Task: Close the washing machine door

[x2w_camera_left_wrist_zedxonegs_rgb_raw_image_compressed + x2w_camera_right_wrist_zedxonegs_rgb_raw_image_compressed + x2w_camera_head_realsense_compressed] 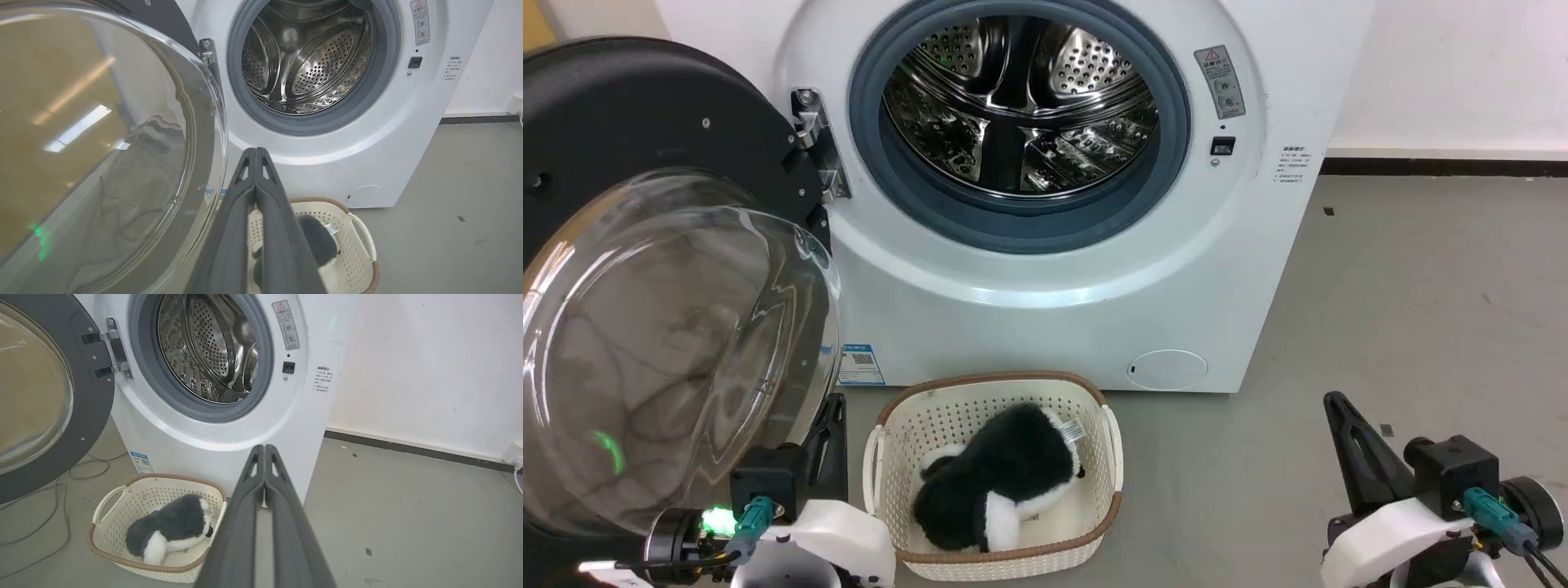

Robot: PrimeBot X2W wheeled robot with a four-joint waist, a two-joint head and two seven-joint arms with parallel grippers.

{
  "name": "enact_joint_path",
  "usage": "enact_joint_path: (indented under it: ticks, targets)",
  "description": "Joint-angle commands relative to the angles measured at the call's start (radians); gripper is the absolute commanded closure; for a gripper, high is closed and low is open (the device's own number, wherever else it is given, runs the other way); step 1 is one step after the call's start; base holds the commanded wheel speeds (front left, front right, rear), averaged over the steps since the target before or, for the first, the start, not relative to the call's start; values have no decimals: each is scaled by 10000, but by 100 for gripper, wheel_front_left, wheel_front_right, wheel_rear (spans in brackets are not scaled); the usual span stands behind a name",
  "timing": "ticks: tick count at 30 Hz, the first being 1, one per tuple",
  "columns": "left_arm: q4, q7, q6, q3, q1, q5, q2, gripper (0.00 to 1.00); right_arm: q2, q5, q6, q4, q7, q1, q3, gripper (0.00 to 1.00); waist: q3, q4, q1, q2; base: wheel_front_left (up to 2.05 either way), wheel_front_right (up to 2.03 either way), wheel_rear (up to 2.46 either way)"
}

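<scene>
Head view: black-and-white plush toy [1005,478] in cream basket [996,378]; left claw [255,151] and right claw [264,448] both closed.

Count: 1 washing machine [1054,327]; 1 washing machine door [645,114], hinged at its left; 1 basket [996,380] and 1 plush toy [1005,482] before it; 2 grippers: left gripper [255,152], right gripper [264,447].

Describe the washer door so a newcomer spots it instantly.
Find the big white washing machine, its steel drum exposed. The washing machine door hangs swung wide open on a metal hinge at the porthole's left in the head view. It is the round black disc with a bulging clear glass bowl, unlike the blue-grey rubber ring or the cream basket below.
</scene>
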Motion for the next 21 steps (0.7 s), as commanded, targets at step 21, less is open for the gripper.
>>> enact_joint_path:
  ticks: [21]
  targets:
    - [-41, 3, -43, 9, 109, 30, -3, 100, 47, -78, 8, -43, 7, 92, -16, 100, 0, 0, 0, 0, 0, 0, 0]
